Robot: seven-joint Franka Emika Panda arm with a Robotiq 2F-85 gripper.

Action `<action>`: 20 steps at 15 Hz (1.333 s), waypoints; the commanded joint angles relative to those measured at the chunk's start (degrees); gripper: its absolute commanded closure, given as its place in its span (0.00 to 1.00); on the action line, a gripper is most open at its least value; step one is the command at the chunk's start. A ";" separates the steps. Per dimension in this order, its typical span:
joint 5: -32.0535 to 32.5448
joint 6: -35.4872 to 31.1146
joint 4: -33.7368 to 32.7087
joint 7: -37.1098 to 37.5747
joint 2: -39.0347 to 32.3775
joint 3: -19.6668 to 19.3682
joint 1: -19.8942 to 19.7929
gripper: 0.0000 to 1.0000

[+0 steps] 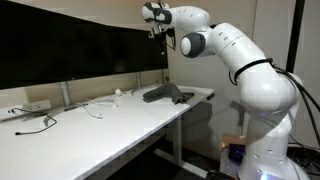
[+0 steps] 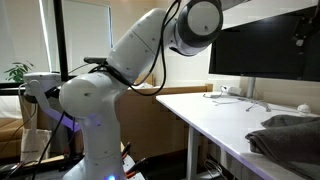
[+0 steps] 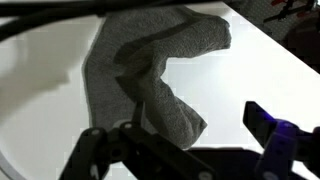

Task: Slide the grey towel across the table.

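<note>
No text, label, brand, number or sign is showing legibly in any view; the robot arm (image 1: 245, 75), the dark monitors (image 1: 70, 45) and the white worktop (image 1: 110, 135) are carrying nothing readable.

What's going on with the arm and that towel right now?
The gripper is open and empty, raised well above the table. The grey towel lies crumpled near one end of the tabletop, apart from the gripper. The wrist view looks down on it.
</note>
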State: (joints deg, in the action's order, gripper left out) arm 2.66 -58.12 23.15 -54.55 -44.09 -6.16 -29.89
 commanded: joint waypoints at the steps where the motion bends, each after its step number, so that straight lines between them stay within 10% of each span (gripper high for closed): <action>1: -1.34 2.64 -4.04 4.70 -4.81 1.28 0.48 0.00; 20: 1.82 -6.65 -1.09 22.53 -14.71 -1.06 0.86 0.00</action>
State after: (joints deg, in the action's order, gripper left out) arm 3.16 -63.35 21.27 -34.08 -57.95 -6.86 -28.07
